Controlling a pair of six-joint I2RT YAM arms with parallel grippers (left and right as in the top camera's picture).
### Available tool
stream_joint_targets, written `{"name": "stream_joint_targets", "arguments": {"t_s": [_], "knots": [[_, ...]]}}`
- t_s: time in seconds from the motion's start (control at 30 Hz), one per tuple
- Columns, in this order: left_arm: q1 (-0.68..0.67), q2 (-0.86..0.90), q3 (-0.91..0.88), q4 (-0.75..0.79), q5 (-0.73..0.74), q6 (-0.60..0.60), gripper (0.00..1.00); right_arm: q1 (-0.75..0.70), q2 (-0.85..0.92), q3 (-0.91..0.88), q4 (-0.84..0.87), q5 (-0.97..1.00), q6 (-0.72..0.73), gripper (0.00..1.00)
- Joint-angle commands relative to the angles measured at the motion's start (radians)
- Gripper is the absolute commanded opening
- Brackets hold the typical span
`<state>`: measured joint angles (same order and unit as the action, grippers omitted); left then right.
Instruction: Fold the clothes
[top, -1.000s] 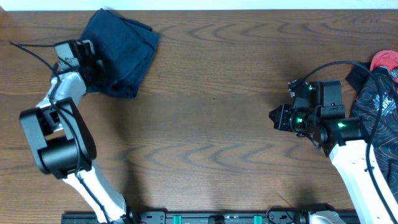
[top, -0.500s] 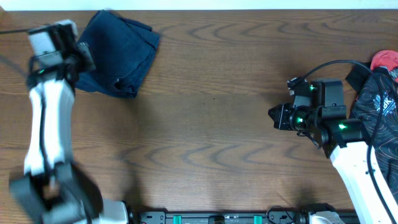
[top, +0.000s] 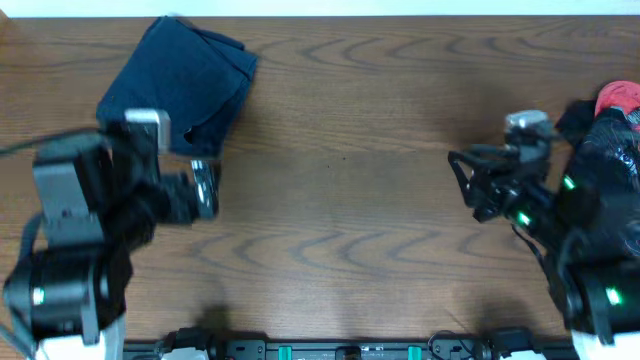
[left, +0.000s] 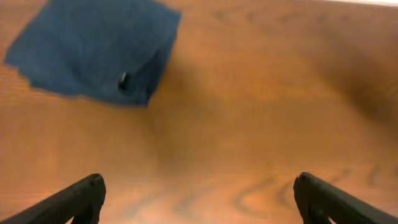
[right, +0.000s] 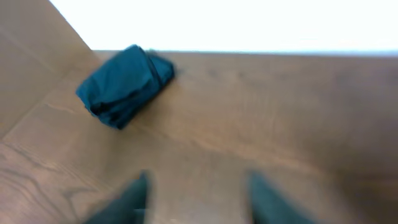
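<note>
At the near edge of the brown wood-grain tabletop (top: 340, 250), both arms sit over plain wood, well apart from each other. The left claw (left: 199, 205) is released: its dark fingers (left: 78, 198) stand wide apart at the lower corners of the wrist view, with nothing between them. The right claw (right: 196, 199) also looks spread and empty, though its fingers are blurred. Neither touches cloth.

Further back, at the right edge beside the right arm, a crumpled heap of black fabric with a fine pale print (top: 608, 135) lies loose and shapeless. A small red object (top: 618, 98) sits at its far end; I cannot tell what it is.

Farthest off, in the far left corner, rests the folded dark navy-blue denim-like bundle (top: 185, 85). It is a thick, squarish packet, matte and stiff-looking, with stacked layers showing along its near edge and a small dark stud (left: 122, 79) there.

By my reading, one garment is finished and parked out of the way. The black heap, if it counts among the clothes, remains to be spread out and folded.
</note>
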<state>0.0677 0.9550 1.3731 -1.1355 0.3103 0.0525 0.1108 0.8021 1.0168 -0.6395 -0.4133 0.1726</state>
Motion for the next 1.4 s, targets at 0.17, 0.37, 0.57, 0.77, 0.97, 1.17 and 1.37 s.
{"name": "stream_joint_targets", "arguments": {"t_s": [0.17, 0.37, 0.57, 0.77, 0.97, 1.17, 1.37], "knots": [[-0.008, -0.019, -0.004, -0.087, -0.102, 0.003, 0.98, 0.003, -0.058, 0.01, -0.006, 0.005, -0.021, 0.99], [-0.008, -0.015, -0.004, -0.088, -0.102, 0.003, 0.98, 0.003, -0.058, 0.01, -0.057, 0.002, -0.015, 0.99], [-0.008, -0.015, -0.004, -0.088, -0.102, 0.003, 0.98, 0.003, -0.058, 0.01, -0.064, -0.008, 0.013, 0.99], [-0.008, -0.015, -0.004, -0.088, -0.102, 0.003, 0.98, 0.002, -0.058, 0.01, -0.145, 0.035, -0.019, 0.99], [-0.008, -0.015, -0.004, -0.088, -0.102, 0.003, 0.98, 0.003, -0.059, 0.0, -0.145, 0.199, -0.144, 0.99], [-0.008, -0.015, -0.004, -0.088, -0.102, 0.003, 0.98, -0.002, -0.177, -0.119, -0.021, 0.284, -0.156, 0.99], [-0.008, -0.015, -0.004, -0.088, -0.102, 0.003, 0.98, -0.037, -0.389, -0.385, 0.233, 0.283, -0.155, 0.99]]}}
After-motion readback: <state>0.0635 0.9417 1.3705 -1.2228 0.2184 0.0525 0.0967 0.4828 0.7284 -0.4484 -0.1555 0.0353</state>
